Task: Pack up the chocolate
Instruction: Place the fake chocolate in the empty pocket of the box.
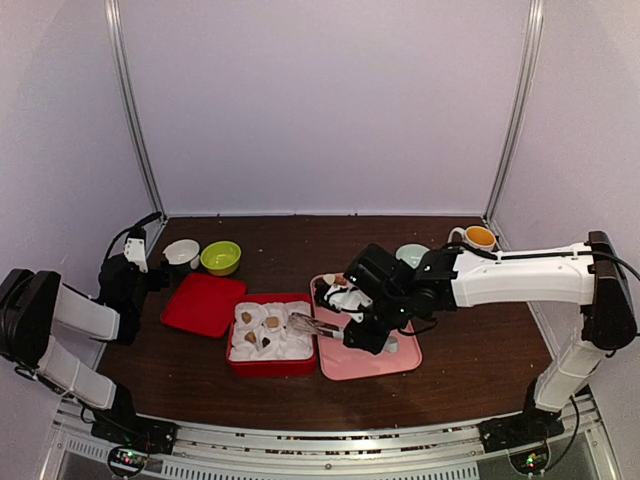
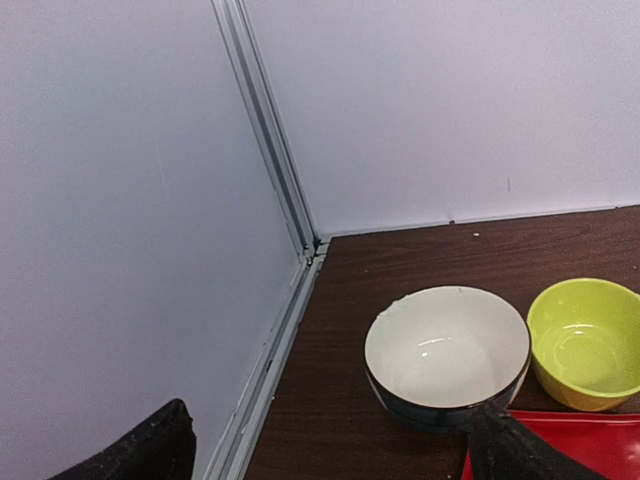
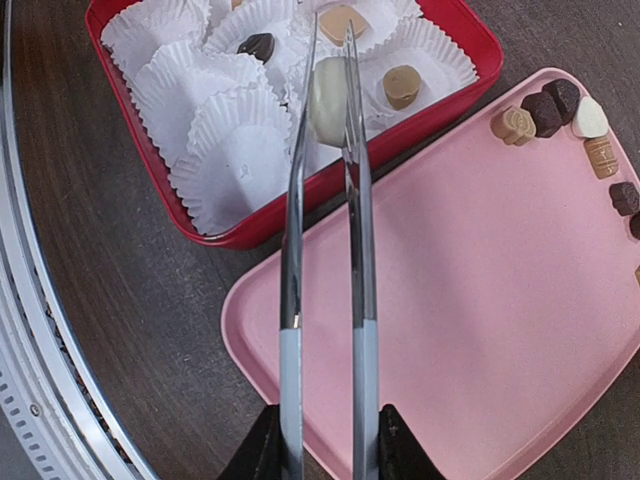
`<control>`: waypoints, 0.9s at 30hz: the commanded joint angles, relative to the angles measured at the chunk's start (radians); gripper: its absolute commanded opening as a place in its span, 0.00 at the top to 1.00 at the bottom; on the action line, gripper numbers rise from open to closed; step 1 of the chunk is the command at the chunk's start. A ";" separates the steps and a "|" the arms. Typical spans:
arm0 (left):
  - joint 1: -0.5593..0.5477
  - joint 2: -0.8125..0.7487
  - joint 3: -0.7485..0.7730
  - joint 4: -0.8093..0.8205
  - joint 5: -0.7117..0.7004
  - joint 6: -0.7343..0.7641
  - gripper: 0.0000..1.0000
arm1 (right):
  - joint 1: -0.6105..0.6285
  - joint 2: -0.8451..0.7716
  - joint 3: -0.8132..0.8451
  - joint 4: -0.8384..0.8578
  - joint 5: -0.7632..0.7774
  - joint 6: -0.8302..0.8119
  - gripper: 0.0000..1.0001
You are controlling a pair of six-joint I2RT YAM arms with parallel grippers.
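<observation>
My right gripper (image 3: 328, 445) is shut on long metal tongs (image 3: 355, 250). The tong tips pinch one cream-white chocolate (image 3: 327, 100) above the red box (image 3: 470, 40), which is lined with white paper cups. Some cups hold a piece each, such as a dark chocolate (image 3: 258, 45) and a light brown chocolate (image 3: 402, 86). Several loose chocolates (image 3: 545, 112) lie at the far corner of the pink tray (image 3: 480, 300). In the top view the right gripper (image 1: 365, 325) hangs over the tray beside the box (image 1: 270, 368). My left gripper (image 2: 325, 455) stands open and empty at the far left.
A white bowl (image 2: 447, 350) and a green bowl (image 2: 588, 340) stand just ahead of the left gripper, with the red lid (image 1: 203, 303) lying flat beside them. A teal bowl (image 1: 410, 254) and an orange mug (image 1: 478, 238) stand at the back right. Walls enclose the table.
</observation>
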 commanded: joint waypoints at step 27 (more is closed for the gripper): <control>0.006 0.008 -0.001 0.053 0.014 -0.011 0.02 | -0.037 -0.223 -0.133 0.264 0.217 0.068 0.70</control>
